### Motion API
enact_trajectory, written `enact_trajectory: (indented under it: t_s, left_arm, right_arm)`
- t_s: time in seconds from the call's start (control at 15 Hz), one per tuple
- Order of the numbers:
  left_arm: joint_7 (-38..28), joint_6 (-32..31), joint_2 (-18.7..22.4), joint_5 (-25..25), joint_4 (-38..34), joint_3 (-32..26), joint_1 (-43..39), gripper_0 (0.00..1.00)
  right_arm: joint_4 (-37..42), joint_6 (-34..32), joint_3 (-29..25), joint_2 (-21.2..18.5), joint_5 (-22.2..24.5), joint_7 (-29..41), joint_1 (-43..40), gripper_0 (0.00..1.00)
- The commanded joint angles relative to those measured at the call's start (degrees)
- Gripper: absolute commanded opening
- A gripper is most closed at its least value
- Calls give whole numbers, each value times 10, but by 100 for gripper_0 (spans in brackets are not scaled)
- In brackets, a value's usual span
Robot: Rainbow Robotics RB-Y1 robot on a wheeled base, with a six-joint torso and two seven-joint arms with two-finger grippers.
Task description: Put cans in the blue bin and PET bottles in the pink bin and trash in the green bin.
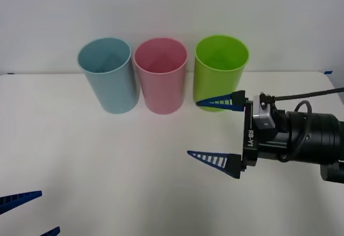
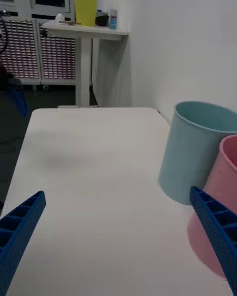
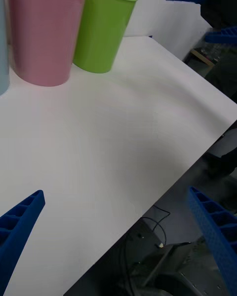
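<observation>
With its blue ribbed fingers spread wide and empty, the right gripper (image 1: 214,131) hangs beside the tall lime-green plastic bin (image 1: 221,72); a sideways swing could topple it. Left gripper (image 1: 29,214) likewise agape, holding nothing, at the near table edge.

1. The front view is bright and even; the white table (image 1: 107,161) shows no glare.
2. Soft, faint shadows lie on the table under the right end effector (image 1: 212,131) and at the foot of the blue bin (image 1: 107,77), the pink bin (image 1: 161,77) and the green bin (image 1: 220,72).
3. The right wrist view is dimmer, and the room behind the table is dark.
4. In both wrist views the near blue fingers (image 3: 19,227) look slightly soft.
</observation>
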State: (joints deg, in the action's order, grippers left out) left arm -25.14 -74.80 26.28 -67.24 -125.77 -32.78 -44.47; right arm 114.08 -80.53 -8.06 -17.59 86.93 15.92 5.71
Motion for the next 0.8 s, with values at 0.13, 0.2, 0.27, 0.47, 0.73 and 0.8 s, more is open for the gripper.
enact_trajectory:
  t_s: [0.13,0.2,0.27,0.47,0.73,0.8]
  left_arm:
    - [0,0,0,0,0,0,0,100]
    - [0,0,0,0,0,0,0,100]
    - [0,0,0,0,0,0,0,100]
    - [0,0,0,0,0,0,0,100]
    - [0,0,0,0,0,0,0,100]
    - [0,0,0,0,0,0,0,100]
  right_arm:
    - [-74,-32,-6,-4,-25,-79,-22,100]
    - [-76,-33,-5,-8,-20,-92,-29,100]
    - [-76,-35,-3,-13,-14,-94,-36,100]
    - [-109,-68,-2,-27,-14,-99,-48,100]
    - [-163,-81,4,-27,-33,-105,-51,100]
    - [-165,-79,6,-27,-33,-104,-54,100]
